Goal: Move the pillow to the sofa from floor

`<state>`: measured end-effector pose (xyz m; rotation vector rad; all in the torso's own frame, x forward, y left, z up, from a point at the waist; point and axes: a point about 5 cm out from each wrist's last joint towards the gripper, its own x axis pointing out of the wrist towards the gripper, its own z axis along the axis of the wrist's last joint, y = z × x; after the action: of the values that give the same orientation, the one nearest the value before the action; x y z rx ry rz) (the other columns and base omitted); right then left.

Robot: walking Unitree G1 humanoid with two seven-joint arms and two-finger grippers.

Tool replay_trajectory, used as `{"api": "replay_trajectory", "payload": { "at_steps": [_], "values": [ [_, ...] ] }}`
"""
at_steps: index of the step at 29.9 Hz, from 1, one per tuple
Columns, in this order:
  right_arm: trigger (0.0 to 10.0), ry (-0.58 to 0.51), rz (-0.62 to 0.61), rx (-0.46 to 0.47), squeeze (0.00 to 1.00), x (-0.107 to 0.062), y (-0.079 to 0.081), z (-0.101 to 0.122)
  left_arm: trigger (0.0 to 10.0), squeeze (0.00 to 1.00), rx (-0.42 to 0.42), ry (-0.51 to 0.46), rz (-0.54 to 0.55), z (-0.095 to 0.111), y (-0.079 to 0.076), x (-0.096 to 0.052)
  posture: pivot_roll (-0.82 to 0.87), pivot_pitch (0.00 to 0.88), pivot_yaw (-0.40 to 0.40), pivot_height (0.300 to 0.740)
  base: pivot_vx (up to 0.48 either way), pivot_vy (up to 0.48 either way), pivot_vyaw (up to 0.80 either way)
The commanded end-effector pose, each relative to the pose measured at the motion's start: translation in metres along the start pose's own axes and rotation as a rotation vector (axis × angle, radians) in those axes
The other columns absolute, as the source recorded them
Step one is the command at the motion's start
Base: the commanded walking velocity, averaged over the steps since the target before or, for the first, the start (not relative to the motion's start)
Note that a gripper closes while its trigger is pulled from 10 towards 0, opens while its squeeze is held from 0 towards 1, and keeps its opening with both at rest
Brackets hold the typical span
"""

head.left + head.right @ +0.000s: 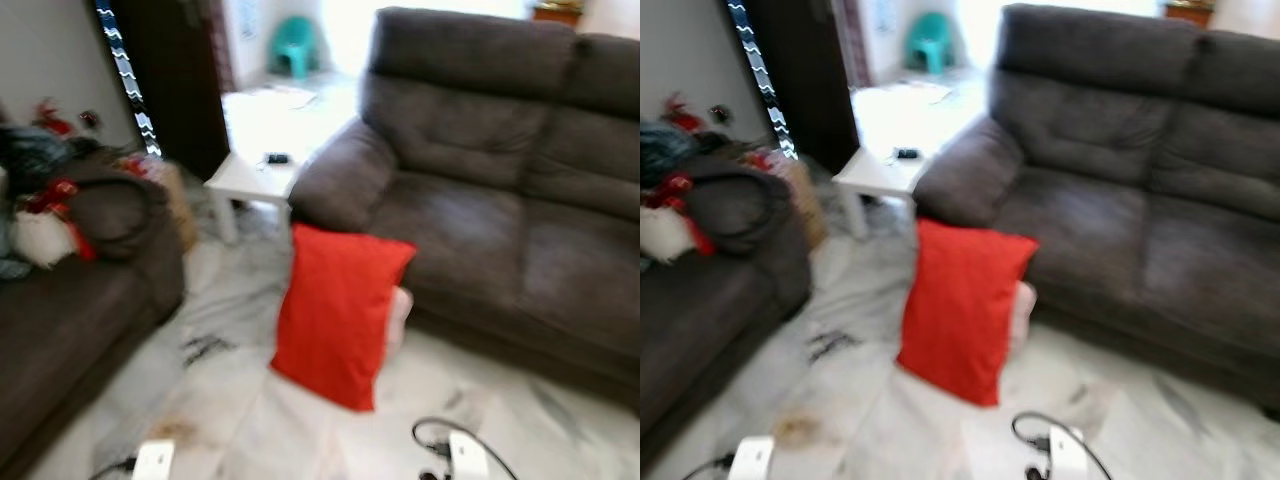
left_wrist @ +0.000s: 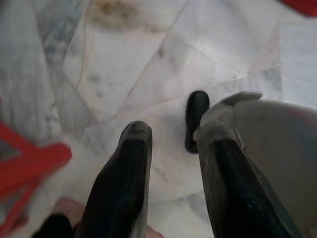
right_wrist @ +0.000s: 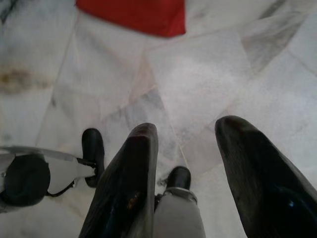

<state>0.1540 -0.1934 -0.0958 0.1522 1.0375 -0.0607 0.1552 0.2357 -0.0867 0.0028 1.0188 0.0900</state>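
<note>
A red pillow (image 1: 336,313) stands upright on the marble floor, leaning against the front of the dark grey sofa (image 1: 500,200). A pale pink cushion (image 1: 399,308) peeks out behind it. Both arms hang low at the bottom of the eye views, short of the pillow. In the left wrist view my left gripper (image 2: 171,148) points down at the floor, open and empty. My right gripper (image 3: 190,148) is likewise open over the floor, and the pillow's lower edge (image 3: 138,14) lies ahead of it.
A second dark sofa (image 1: 80,290) on the left carries clothes and red items. A small white side table (image 1: 252,180) stands beside the grey sofa's arm. A doorway behind leads to a bright room with a teal chair (image 1: 295,42). Open marble floor (image 1: 230,400) lies before the pillow.
</note>
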Motion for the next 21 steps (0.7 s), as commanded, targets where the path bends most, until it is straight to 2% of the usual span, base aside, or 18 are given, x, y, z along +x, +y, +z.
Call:
{"api": "replay_trajectory", "payload": {
  "at_steps": [1,18,21],
  "values": [
    [10.0,-0.011,0.015,0.002,0.00,0.0014,0.0050,0.0042,10.0,0.00,0.005,-0.003,0.002,0.0010,-0.0016,0.0005,0.06,0.000,-0.043,0.740,0.000,0.000,0.80],
    [10.0,-0.012,0.019,-0.002,0.00,0.0015,0.0056,0.0048,10.0,0.00,0.005,-0.012,-0.001,0.0056,-0.0056,0.0019,0.06,0.000,-0.042,0.740,0.000,0.000,0.80],
    [10.0,-0.012,0.017,0.024,0.00,0.0014,0.0055,0.0038,10.0,0.00,0.005,-0.014,0.000,0.0057,-0.0049,0.0018,0.06,0.000,-0.043,0.740,0.000,0.000,0.41]
  ]
}}
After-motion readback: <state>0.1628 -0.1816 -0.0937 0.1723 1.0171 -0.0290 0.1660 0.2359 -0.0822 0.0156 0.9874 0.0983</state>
